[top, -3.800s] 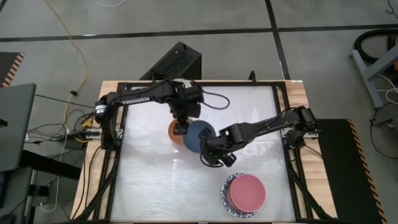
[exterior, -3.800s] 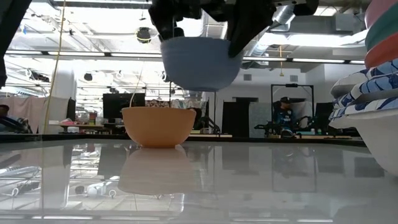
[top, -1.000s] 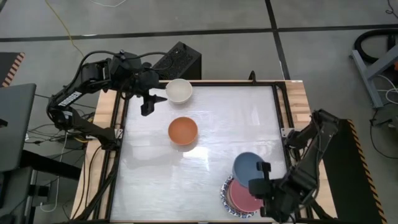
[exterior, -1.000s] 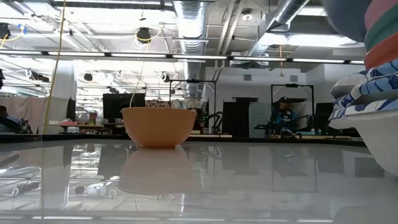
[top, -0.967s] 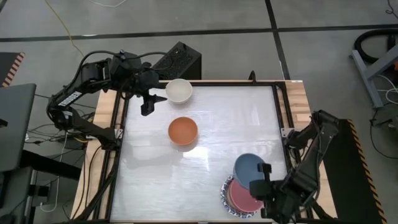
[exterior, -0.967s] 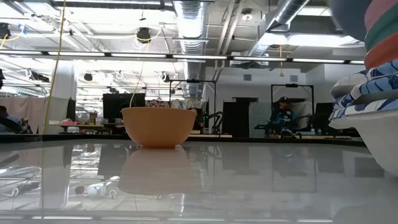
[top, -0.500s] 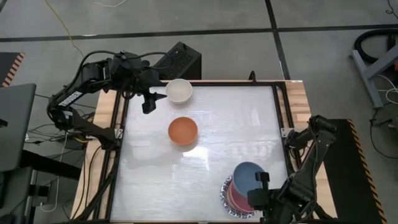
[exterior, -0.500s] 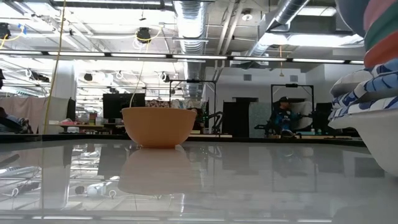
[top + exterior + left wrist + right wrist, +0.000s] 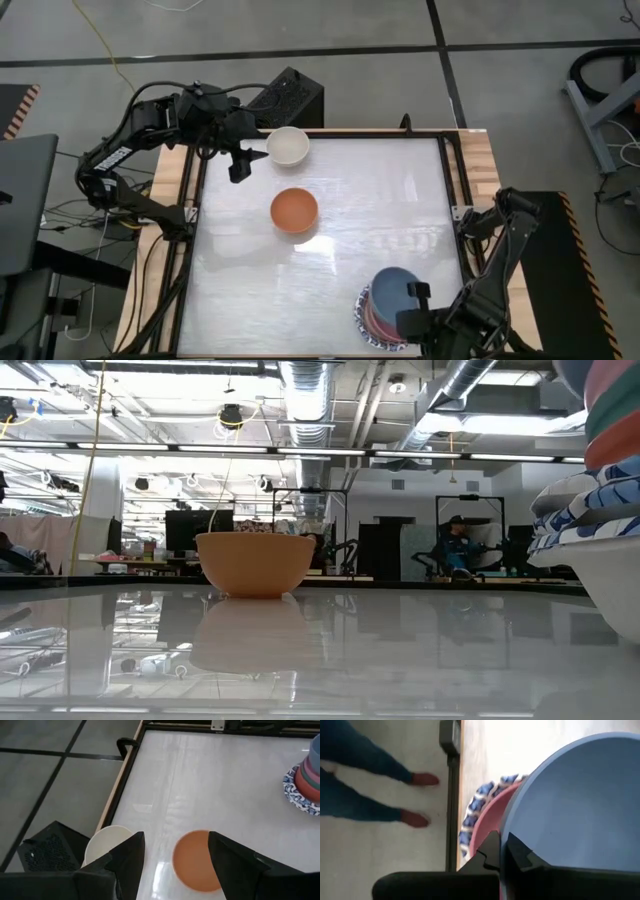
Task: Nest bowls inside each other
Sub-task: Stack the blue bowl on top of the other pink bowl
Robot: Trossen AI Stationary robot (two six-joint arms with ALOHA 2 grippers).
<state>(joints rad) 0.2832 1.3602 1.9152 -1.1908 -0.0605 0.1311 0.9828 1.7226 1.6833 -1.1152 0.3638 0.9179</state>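
We see the right arm folded low at the near right corner of the table (image 9: pixel 330 250), its right gripper (image 9: pixel 411 303) pinched shut on the rim of the blue bowl (image 9: pixel 394 288), with one finger inside the rim and one outside in the right wrist view. The blue bowl sits directly over the stack of bowls (image 9: pixel 375 315) at that corner; whether it already rests in the pink bowl (image 9: pixel 487 825) below it we cannot tell. In the left wrist view the stack shows a blue-and-white patterned rim at the bottom with pink and teal layers above. The left arm reaches over the far left edge of the table, and its left gripper (image 9: pixel 238 168) hangs with the fingers about half open and nothing between them, near the cream-white bowl (image 9: pixel 287 146) at the far edge. The orange bowl (image 9: pixel 294 211) stands alone, upright and empty, toward the middle of the table, well apart from the stack. In the right wrist view we also see a person's legs and shoes (image 9: pixel 422 780) on the floor beyond the table's edge.
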